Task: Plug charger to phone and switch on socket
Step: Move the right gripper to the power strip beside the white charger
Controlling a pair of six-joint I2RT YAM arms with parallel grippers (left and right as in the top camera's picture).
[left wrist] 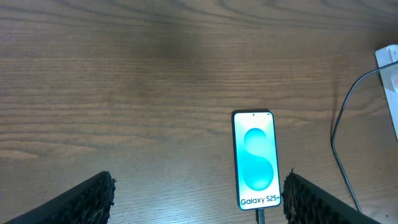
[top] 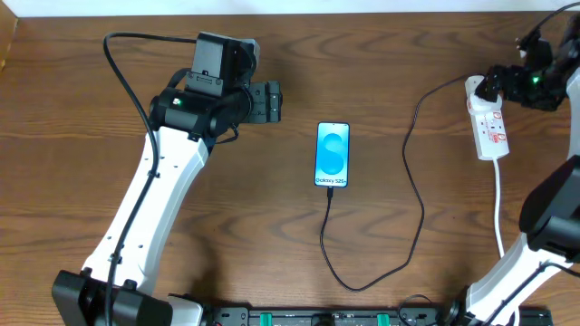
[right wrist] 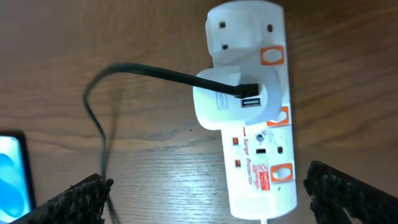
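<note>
The phone [top: 333, 155] lies flat mid-table with its blue screen lit; it also shows in the left wrist view [left wrist: 255, 158]. The black charger cable [top: 418, 204] has its tip at the phone's bottom edge. It loops toward the front and runs up to the white socket strip [top: 492, 131]. In the right wrist view its black end sits in a white adapter [right wrist: 230, 99] plugged into the strip [right wrist: 261, 174]. My left gripper [top: 270, 101] is open and empty, left of the phone. My right gripper [top: 497, 86] is open above the strip's far end, its fingers [right wrist: 211, 205] apart and holding nothing.
The strip's white cord [top: 499, 213] runs toward the front edge beside the right arm's base. The cable [left wrist: 341, 140] and a corner of the strip [left wrist: 388, 59] show at the right of the left wrist view. The table's far edge is near the top.
</note>
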